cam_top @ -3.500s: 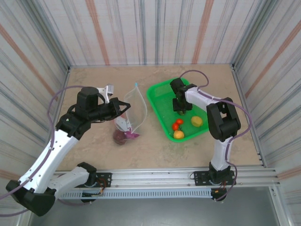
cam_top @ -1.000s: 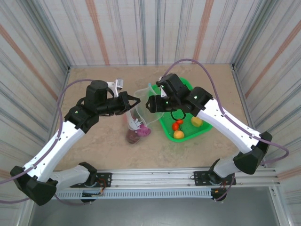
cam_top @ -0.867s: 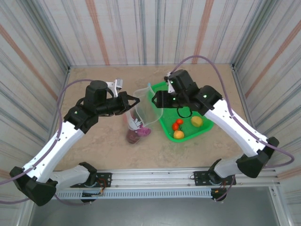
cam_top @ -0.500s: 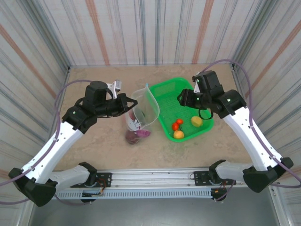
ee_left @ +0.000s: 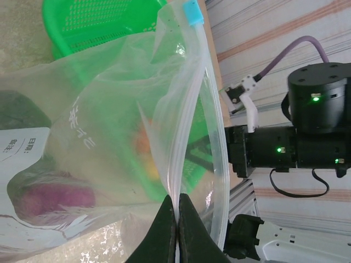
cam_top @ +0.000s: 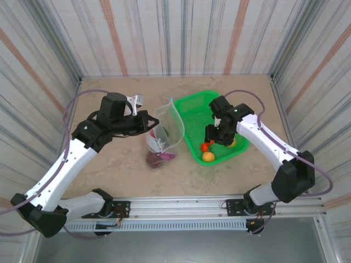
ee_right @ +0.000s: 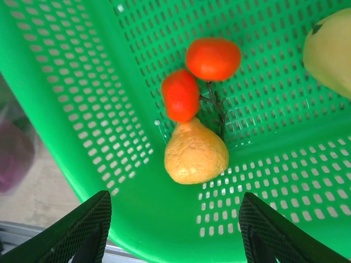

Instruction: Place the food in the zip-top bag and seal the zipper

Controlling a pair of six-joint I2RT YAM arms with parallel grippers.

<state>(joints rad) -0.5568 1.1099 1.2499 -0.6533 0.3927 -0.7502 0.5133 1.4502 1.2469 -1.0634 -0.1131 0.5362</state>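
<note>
Inventory of the beige marbled tabletop point(cam_top: 109, 93):

1. Left gripper point(ee_left: 173, 219): fingers pressed together on the lip of the clear crinkly plastic zip-top bag point(cam_top: 169, 125), which hung upright with its mouth gaping. The thin press-seal zipper strip point(ee_left: 186, 104) lay unsealed and ended in a blue tab.
2. Bag contents: dark maroon and purple toy pieces point(cam_top: 156, 159) sat at the bottom, at 6 o'clock of the mouth, beside the white rectangular label point(ee_left: 22, 150).
3. Green mesh plastic basket point(cam_top: 200, 107): stood just beside the bag, at its 3 o'clock. The bag's raised wall stood between the left gripper and the basket.
4. Right gripper point(ee_right: 175, 200): jaws apart and empty, it hung over the basket's near corner.
5. Basket contents: two small red-orange toy pieces point(ee_right: 200, 76). A yellow pear-shaped toy point(ee_right: 196, 155) touched them at their 6 o'clock. A yellow-green toy fruit point(ee_right: 332, 49) lay at their 3 o'clock, partly covered by the right arm from above.
</note>
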